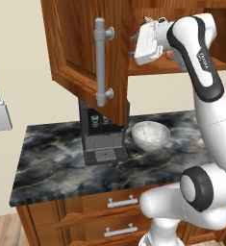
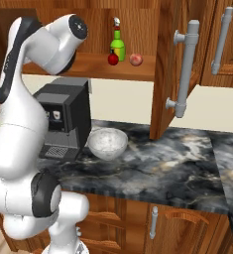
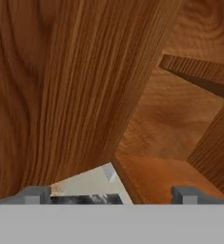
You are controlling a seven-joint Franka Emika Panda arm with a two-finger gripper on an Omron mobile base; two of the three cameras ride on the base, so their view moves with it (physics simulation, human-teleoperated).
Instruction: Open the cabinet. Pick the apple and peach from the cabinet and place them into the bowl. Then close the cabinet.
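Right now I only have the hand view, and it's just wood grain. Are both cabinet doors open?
Observer: Yes, both doors of the cabinet stand swung out.
Operator: Where's the fruit?
Observer: On the bottom shelf. The apple sits at the foot of a green bottle, and the peach is to its right in the right base view.
Operator: And the bowl?
Observer: The bowl is on the counter below the shelf, beside the coffee machine, with nothing in it.
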